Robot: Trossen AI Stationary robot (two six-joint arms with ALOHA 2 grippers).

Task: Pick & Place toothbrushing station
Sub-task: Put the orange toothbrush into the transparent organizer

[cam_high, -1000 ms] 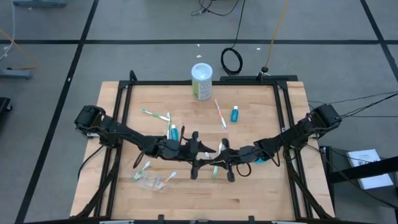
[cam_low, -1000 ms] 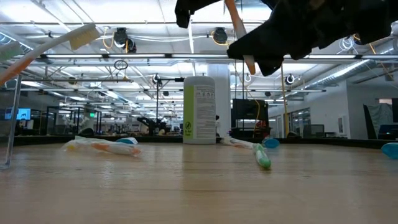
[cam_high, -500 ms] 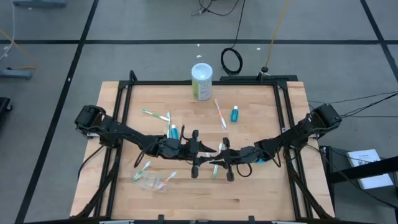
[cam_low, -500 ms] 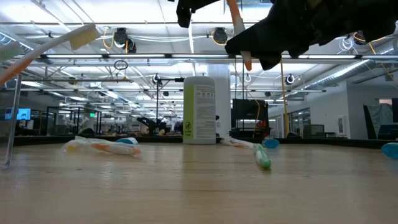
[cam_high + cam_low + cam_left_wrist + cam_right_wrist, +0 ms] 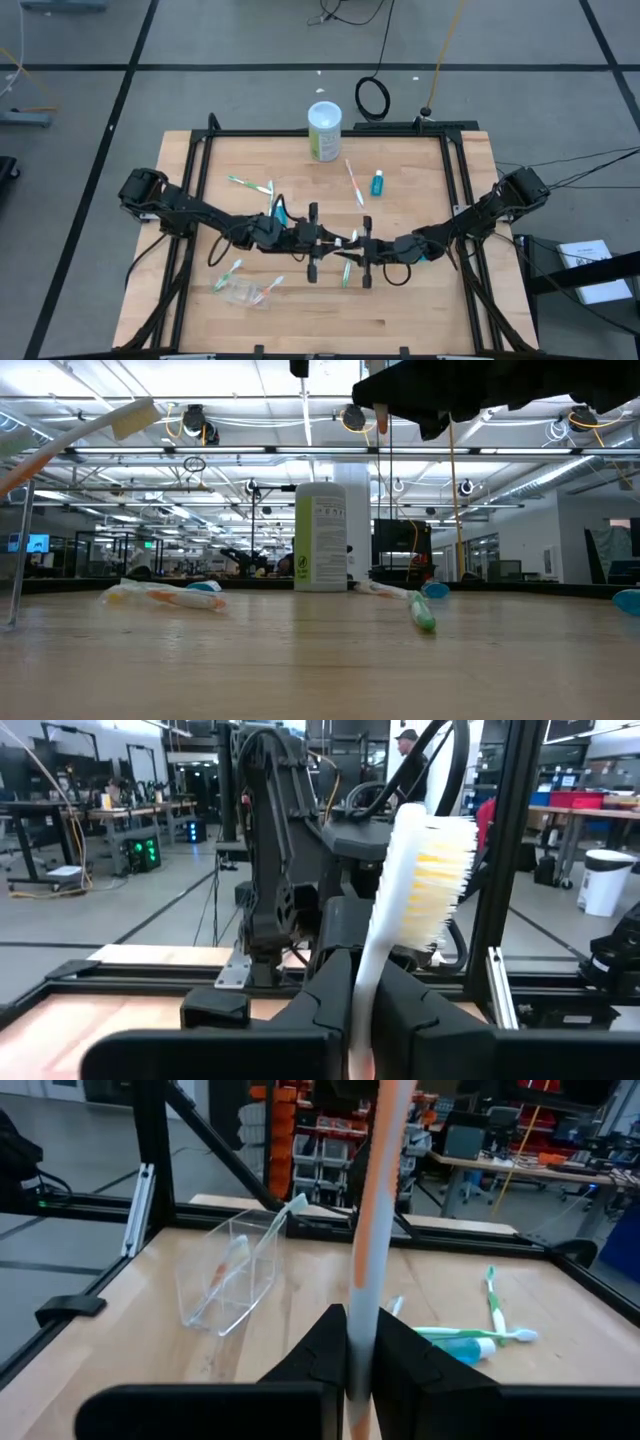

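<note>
Pale matt wood-grain tabletop (image 5: 400, 310), clear glossy plastic cup (image 5: 225, 1280), smooth white plastic toothbrush (image 5: 400, 920) with yellowish bristles.

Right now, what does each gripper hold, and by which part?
Both grippers, left and right, pinch one orange-and-white toothbrush by its handle, at opposite ends.

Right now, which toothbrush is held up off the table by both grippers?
The orange-and-white toothbrush at table centre: left gripper and right gripper are both shut on it. The others lie on the wood or in the clear cup.
</note>
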